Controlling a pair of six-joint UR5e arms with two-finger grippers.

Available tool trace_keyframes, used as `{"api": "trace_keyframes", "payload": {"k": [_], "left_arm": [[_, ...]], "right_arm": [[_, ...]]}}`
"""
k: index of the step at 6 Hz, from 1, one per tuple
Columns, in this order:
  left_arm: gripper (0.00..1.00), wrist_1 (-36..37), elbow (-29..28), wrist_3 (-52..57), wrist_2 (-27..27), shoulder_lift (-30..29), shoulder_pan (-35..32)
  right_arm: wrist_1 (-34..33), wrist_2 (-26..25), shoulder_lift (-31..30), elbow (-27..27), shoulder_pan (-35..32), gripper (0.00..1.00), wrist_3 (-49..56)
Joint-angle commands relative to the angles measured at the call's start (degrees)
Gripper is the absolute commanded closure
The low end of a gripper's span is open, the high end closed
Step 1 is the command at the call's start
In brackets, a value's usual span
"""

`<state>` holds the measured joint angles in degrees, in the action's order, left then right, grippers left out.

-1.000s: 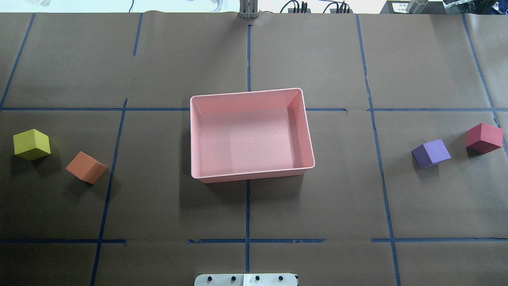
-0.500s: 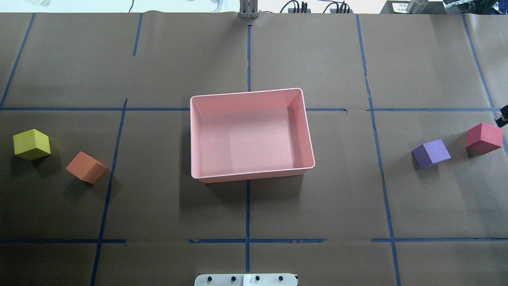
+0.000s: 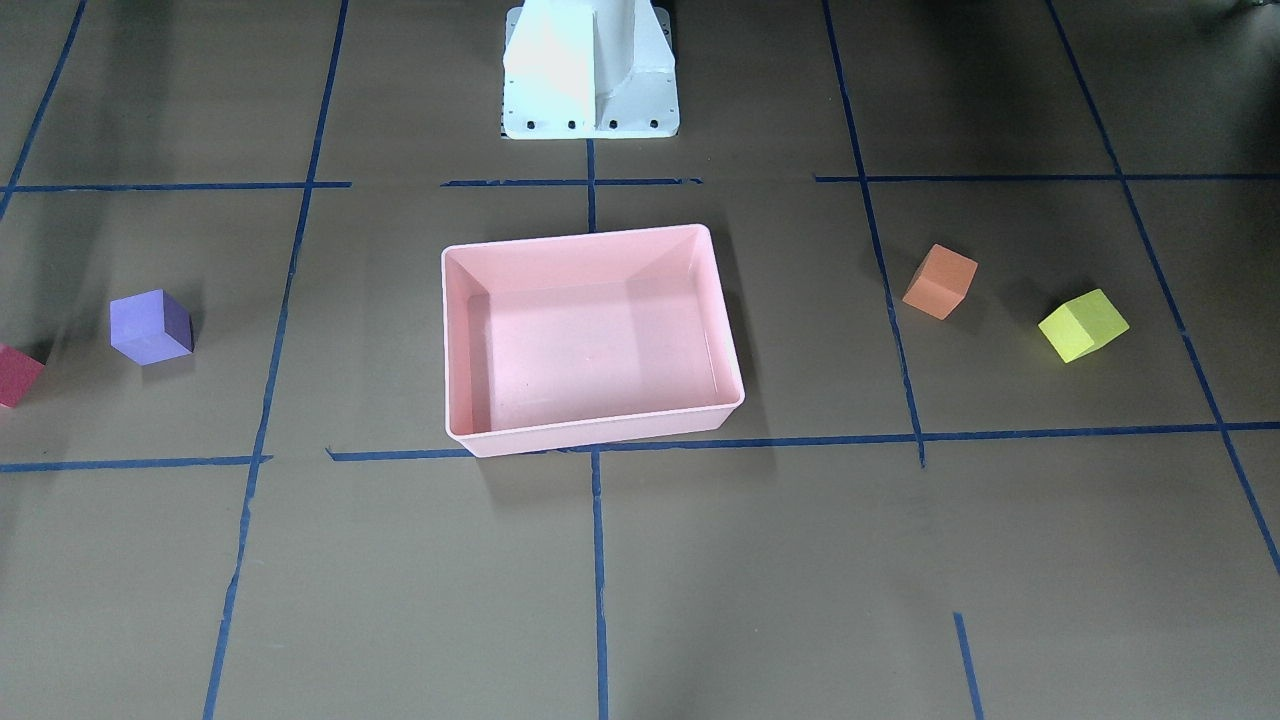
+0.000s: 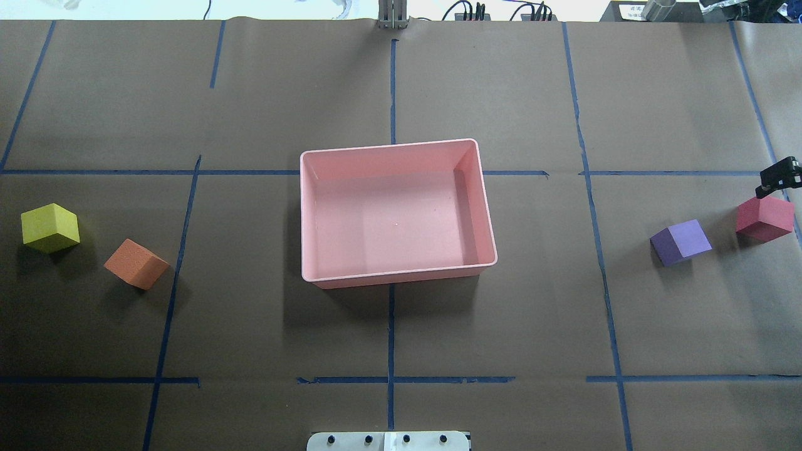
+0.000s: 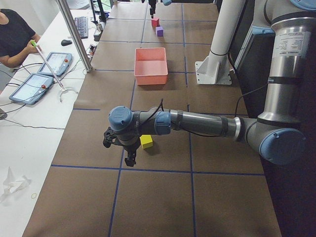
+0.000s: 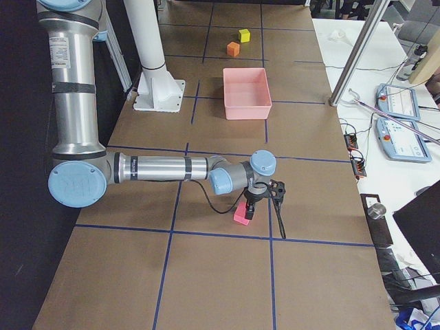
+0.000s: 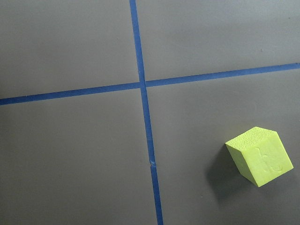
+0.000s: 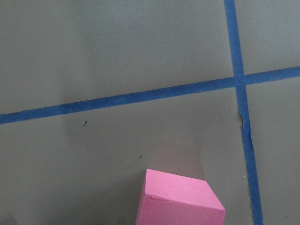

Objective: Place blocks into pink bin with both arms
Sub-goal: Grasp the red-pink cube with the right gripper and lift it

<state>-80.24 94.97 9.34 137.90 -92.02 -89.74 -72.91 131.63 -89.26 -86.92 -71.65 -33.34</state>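
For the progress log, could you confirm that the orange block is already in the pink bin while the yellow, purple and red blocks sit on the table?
Not quite: the overhead view shows the pink bin empty and the orange block on the table beside the yellow block. The purple block and red block do sit on the table.

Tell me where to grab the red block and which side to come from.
Take the red block across two opposite side faces, straight down from above. It lies flat on the table, askew to the blue tape, so turn the grip to match; the purple block stands clear.
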Motion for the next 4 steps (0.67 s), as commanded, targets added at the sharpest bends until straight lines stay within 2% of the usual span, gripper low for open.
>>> {"api": "trace_keyframes", "payload": {"k": [1,3,4], "left_arm": [[0.00,0.00,0.13,0.15,0.00,0.09,0.00],[0.00,0.00,0.13,0.24,0.00,0.00,0.00],[0.00,0.00,0.13,0.24,0.00,0.00,0.00]], "right_arm": [[0.58,-0.50,0.05,1.74,2.38,0.01,-2.15],[0.67,-0.76,-0.04,2.45,3.10,0.01,-2.43],[0.67,-1.28,-0.04,3.15,3.53,0.07,-2.52]]}}
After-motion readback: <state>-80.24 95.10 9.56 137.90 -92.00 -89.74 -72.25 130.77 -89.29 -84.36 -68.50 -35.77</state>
